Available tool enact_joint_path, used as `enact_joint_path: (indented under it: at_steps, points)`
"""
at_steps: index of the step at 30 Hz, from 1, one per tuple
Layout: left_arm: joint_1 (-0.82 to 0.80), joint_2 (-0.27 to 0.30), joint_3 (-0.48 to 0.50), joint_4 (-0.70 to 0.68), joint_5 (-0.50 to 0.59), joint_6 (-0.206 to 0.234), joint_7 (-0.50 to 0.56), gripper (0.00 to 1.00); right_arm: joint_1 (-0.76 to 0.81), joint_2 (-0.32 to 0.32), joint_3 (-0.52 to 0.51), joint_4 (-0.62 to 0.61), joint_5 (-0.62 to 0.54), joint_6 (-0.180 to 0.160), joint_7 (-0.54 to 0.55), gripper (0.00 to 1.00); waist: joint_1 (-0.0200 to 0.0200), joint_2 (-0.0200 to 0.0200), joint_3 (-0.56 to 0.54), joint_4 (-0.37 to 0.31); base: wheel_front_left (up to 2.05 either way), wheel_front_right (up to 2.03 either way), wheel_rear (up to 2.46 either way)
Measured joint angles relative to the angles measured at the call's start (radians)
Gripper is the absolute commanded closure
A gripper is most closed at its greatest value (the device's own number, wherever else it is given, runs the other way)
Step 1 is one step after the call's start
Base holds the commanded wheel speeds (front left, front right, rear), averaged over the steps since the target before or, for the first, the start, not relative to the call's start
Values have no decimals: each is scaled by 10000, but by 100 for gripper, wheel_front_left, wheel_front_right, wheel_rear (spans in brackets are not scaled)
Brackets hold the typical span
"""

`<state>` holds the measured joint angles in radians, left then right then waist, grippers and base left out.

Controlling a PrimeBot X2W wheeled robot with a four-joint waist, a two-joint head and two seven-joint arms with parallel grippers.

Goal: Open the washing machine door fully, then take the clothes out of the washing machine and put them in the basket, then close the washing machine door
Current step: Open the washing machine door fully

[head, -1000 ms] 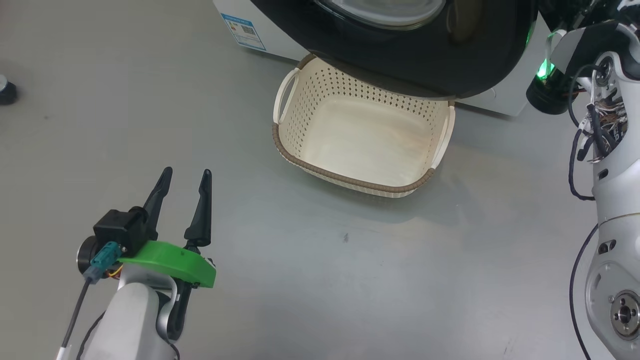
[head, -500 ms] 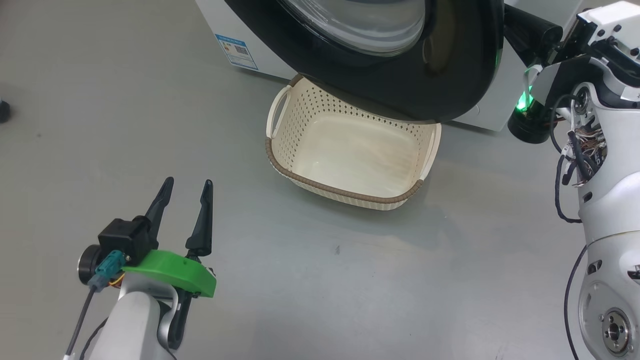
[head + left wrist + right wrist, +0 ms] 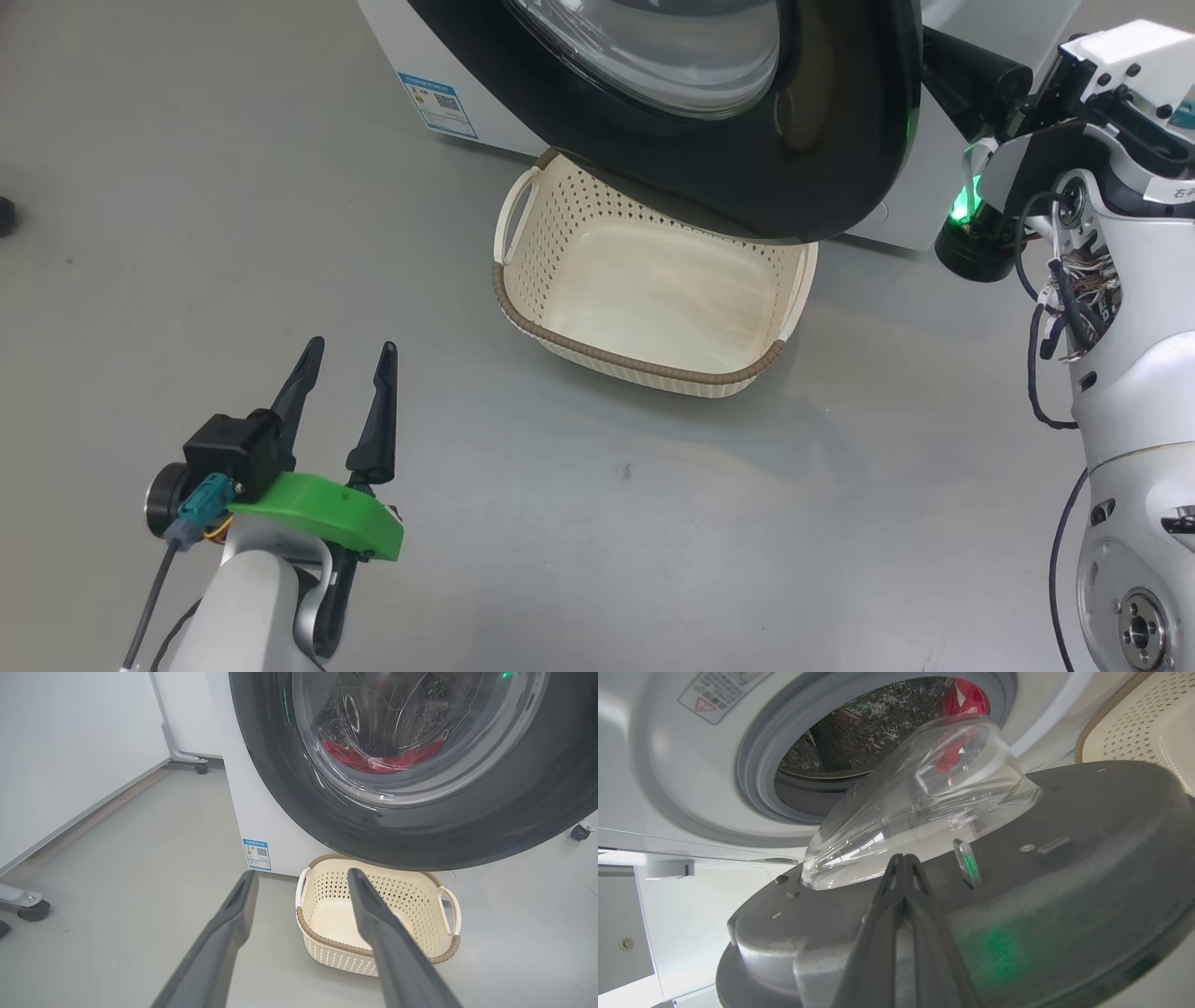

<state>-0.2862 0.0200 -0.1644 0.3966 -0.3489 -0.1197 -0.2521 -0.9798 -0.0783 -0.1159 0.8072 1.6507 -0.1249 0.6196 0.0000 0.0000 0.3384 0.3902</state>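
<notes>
The washing machine door [image 3: 822,140] has a glossy black rim and hangs partly swung out over the far edge of the basket [image 3: 597,350]. The cream basket stands empty on the floor before the white washing machine [image 3: 261,812]. Red clothes [image 3: 373,760] lie in the drum behind the glass. My left gripper [image 3: 349,345] hovers open and empty over the floor, left of the basket. In the right wrist view my right gripper [image 3: 902,858] is shut, its tips against the door's grey inner face [image 3: 1064,896] just below the glass bowl [image 3: 924,788]. The clothes [image 3: 966,697] show inside the steel drum [image 3: 859,732].
A blue label [image 3: 431,103] marks the washer's lower front. Wheeled frame legs stand at the left [image 3: 30,910], behind [image 3: 202,768] and at the right [image 3: 579,832]. A white wall panel [image 3: 70,765] runs along the left. Grey floor surrounds the basket.
The head camera has shifted. Against the basket, the door's free edge has swung further left with my right arm behind it. My left gripper has stayed put and open.
</notes>
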Motion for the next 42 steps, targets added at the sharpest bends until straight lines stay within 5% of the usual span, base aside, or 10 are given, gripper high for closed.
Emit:
enact_joint_path:
  at_steps: [6, 22, 32, 42]
  points:
    - [12, 0, 15, -2, 50, 0, 0, 0, 60, 25, 50, -96, 56, 8, -105, 100, 0, 0, -38, -17, 0, 0, 0]
    - [461, 12, 692, 63, 349, 182, 0, 0, 1268, 119, -215, -267, -222, 1156, -1152, 100, 0, 0, -792, -359, 0, 0, 0]
    - [980, 59, 1087, 86, 681, 278, 0, 0, 2708, -157, 1657, -855, -2667, 2322, -1739, 100, 0, 0, -1495, -866, 0, 0, 0]
    - [1482, 128, 1342, 4, 909, 280, 0, 0, 4009, -800, 3133, -2443, -5344, 2468, -3616, 100, 0, 0, -2142, -1628, 0, 0, 0]
